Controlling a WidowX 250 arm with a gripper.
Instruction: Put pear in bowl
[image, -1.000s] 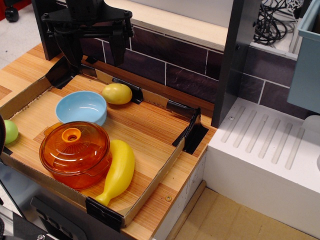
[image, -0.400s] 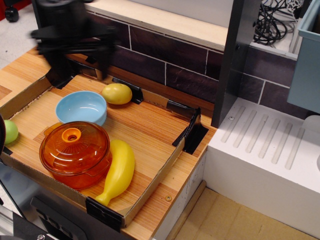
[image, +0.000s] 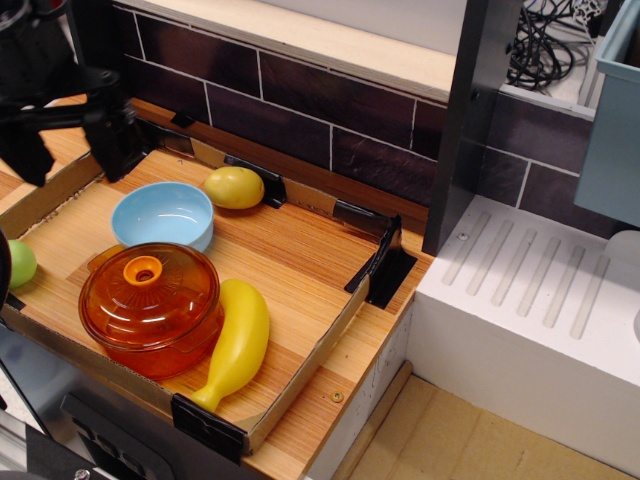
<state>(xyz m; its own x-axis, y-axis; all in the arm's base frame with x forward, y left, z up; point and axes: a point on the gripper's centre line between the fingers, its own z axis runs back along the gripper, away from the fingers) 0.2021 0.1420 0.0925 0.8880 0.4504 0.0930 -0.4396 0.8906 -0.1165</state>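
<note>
The light-green pear (image: 20, 263) lies at the far left edge of the view, on the tray's left side, partly cut off by a dark object. The light-blue bowl (image: 163, 214) stands empty in the wooden tray, right of the pear and behind the orange pot. My black gripper (image: 68, 148) hangs at the upper left, above the tray's back left corner, behind the bowl and the pear. Its two fingers (image: 110, 140) point down, spread apart, with nothing between them.
A transparent orange lidded pot (image: 150, 305) stands in front of the bowl. A long yellow banana-shaped item (image: 238, 342) lies right of the pot. A yellow lemon-like fruit (image: 233, 187) sits at the tray's back wall (image: 300, 190). A white drainboard (image: 530, 300) is at the right.
My gripper has moved left and a little down, from above the tray's back edge to above its back left corner. The objects have not moved.
</note>
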